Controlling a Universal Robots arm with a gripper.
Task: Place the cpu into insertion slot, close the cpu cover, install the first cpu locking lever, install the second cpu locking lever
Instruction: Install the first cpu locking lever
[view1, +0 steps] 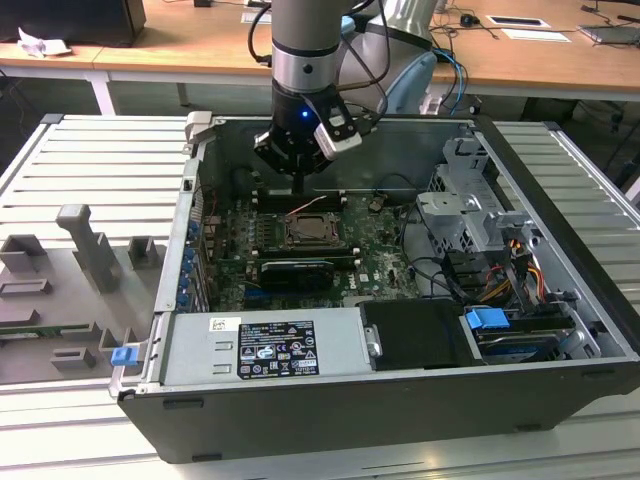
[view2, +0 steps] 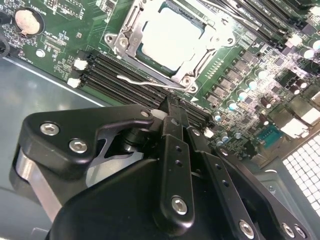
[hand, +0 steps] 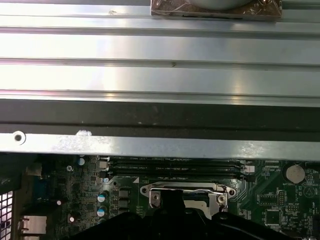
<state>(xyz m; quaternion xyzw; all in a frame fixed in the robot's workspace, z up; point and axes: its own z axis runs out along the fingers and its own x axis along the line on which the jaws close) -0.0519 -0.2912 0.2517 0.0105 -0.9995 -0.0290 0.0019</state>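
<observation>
The cpu (view2: 170, 32), with a pale metal top, lies in the insertion slot (view1: 314, 232) on the green motherboard. The silvery cpu cover (view2: 210, 42) lies flat over it, and the chip shows through the cover's centre window. A thin wire locking lever (view2: 142, 80) runs along the socket's edge nearest my gripper. My gripper (view2: 172, 107) is shut with nothing between its fingers, and its tip hangs just beside that lever, over the memory slots. In the exterior view my gripper (view1: 300, 190) points down just behind the socket. The first wrist view has the socket frame (hand: 220, 192) partly hidden behind my gripper (hand: 172, 202).
Long black memory slots (view2: 115, 72) flank the socket. A coin battery (view2: 26, 21) sits on the board. The drive cage (view1: 470, 200) and cables (view1: 500, 270) fill the case at the exterior view's right, with the power supply (view1: 265, 345) in front. Grey fixtures (view1: 90, 245) stand outside the case.
</observation>
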